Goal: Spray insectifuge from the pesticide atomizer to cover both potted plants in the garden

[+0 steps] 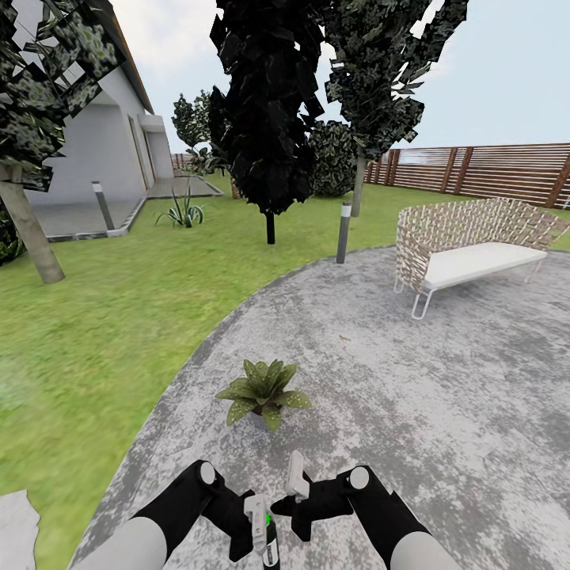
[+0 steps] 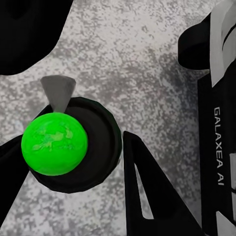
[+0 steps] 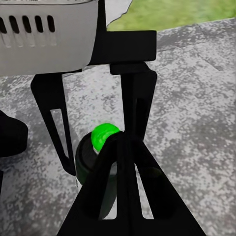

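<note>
Left end effector point(image 1: 257, 532) clamped on pesticide atomizer point(image 1: 270, 544), bottle upright, dark body, green top point(image 2: 54, 143); right end effector point(image 1: 294, 497) just beside, fingers close together, grip state unclear; below, mottled grey stone patio point(image 1: 443, 396); ahead, potted plant point(image 1: 264, 391) on patio, path unobstructed; beyond: wicker bench point(image 1: 467, 249), bollard light point(image 1: 343, 231), lawn point(image 1: 95, 317), dark trees point(image 1: 269, 111), fence point(image 1: 507, 170), white house point(image 1: 99, 142).

Pesticide atomizer point(image 3: 101, 147), green cap up, between left gripper point(image 3: 98, 147) fingers point(image 3: 139, 105) — grey patio point(image 3: 191, 108) beneath.
</note>
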Available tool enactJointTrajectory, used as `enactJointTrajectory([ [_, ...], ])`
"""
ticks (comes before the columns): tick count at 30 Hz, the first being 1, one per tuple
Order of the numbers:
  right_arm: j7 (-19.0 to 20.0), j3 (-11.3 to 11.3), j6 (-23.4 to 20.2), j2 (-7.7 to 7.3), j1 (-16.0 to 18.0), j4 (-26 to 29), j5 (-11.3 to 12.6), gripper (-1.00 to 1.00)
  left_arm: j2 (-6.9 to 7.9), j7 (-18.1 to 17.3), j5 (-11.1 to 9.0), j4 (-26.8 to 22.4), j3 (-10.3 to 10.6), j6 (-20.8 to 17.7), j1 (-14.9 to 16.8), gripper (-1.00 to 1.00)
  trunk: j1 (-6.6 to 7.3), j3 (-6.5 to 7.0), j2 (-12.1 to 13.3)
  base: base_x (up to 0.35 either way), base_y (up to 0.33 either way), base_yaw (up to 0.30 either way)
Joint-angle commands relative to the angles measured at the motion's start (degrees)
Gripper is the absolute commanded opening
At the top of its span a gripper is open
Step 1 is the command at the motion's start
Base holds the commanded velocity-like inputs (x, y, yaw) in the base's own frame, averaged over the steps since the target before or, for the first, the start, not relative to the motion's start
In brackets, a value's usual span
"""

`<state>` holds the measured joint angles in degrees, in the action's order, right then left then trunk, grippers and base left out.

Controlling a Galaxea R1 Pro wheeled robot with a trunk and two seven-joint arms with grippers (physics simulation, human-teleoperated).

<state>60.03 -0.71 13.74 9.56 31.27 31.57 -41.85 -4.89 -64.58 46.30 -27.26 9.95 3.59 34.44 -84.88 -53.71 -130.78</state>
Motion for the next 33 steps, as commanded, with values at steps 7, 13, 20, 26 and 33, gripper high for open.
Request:
enactJointTrajectory([
  [7, 0.09, -0.08, 0.28, 0.02, 0.02, 0.15, -0.43, -1.00, -0.03, -0.02, 0.37, -0.50, -0.02, 0.29, 0.07, -1.00, 0.01, -0.05, -0.02, 0.000, 0.000, 0.000],
  [13, 0.09, -0.08, 0.29, 0.02, 0.02, 0.16, -0.43, -1.00, -0.03, -0.02, 0.37, -0.51, -0.02, 0.28, 0.09, -1.00, 0.01, -0.05, -0.02, 0.000, 0.000, 0.000],
  [20, 0.09, -0.08, 0.31, 0.02, 0.02, 0.11, -0.43, -1.00, 0.04, -0.04, -3.38, -0.51, 0.15, 0.45, 0.10, -1.00, 0.01, -0.05, -0.02, 0.000, 0.000, 0.000],
  [26, 0.09, -0.08, 0.30, 0.02, 0.02, 0.15, -0.43, -1.00, 0.06, -0.02, -3.50, -0.46, 0.16, 0.46, 0.10, -1.00, 0.01, -0.05, -0.02, 0.000, 0.000, 0.000],
  [33, 0.09, -0.08, 0.26, 0.02, 0.02, 0.24, -0.43, -1.00, 1.03, 0.24, -2.97, 0.38, 0.25, 0.40, 0.10, -1.00, 0.01, -0.05, -0.02, 0.000, 0.000, 0.000],
])
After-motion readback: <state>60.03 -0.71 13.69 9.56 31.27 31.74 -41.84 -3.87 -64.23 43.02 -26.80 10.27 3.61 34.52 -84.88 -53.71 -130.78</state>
